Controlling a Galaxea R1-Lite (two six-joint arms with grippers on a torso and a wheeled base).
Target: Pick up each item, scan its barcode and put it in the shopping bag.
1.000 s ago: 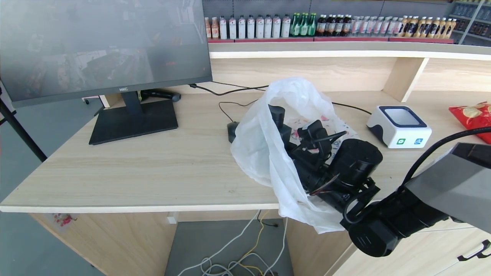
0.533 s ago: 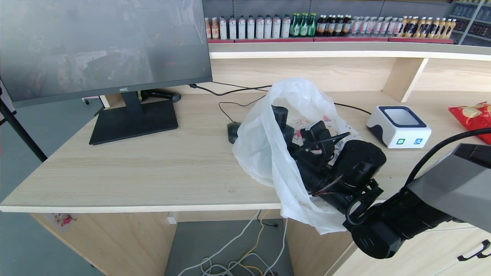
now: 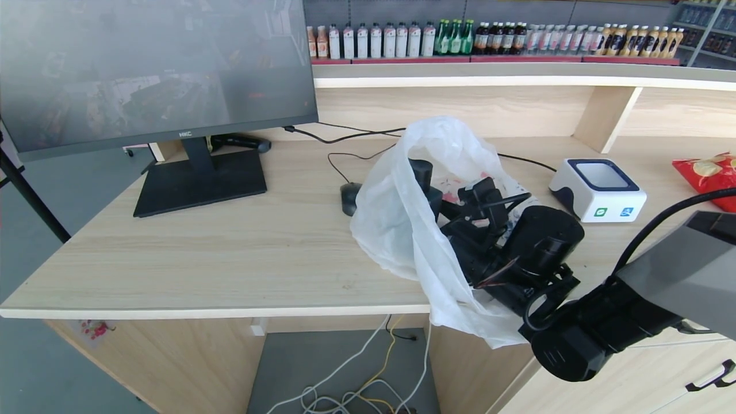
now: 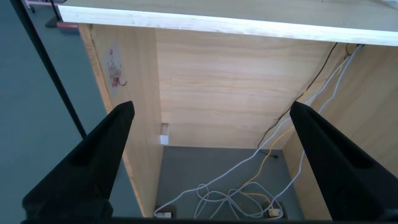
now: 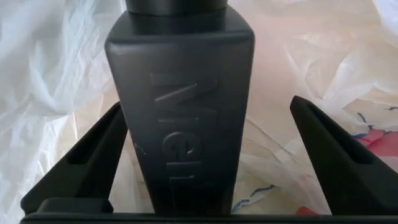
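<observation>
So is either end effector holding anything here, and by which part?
Nothing seems held. The right end effector is open around the dark bottle inside the shopping bag, a gap showing beside its body. The left end effector is open and empty.

Black bottle [image 5: 180, 106]: raised lettering down front face. Monitor [image 3: 155, 69]: small logo, lower bezel. Scanner [image 3: 598, 195]: green and blue icon squares on front. Shelf bottles [image 3: 494, 37]: labels illegible.

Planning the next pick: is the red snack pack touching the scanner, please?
Apart: head view shows bare counter between the red snack pack and the scanner.
</observation>
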